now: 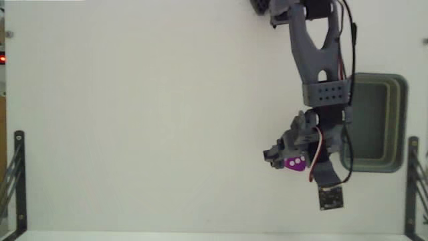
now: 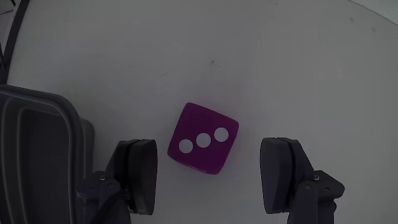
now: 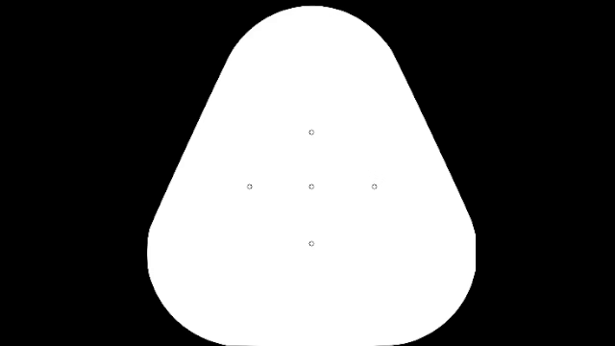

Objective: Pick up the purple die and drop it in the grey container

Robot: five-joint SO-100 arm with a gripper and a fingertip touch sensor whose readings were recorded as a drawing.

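The purple die lies on the white table with three white pips facing up, and it sits between my two fingers without touching either. In the fixed view the purple die peeks out under the arm's head. My gripper is open, one finger on each side of the die; in the fixed view my gripper hangs low over it. The grey container stands to the right of the arm, and its rim shows at the left edge of the wrist view.
The white table stretches bare to the left of the arm. Black metal brackets stand at the lower left and lower right edges. A small dark camera board hangs from the arm below the gripper.
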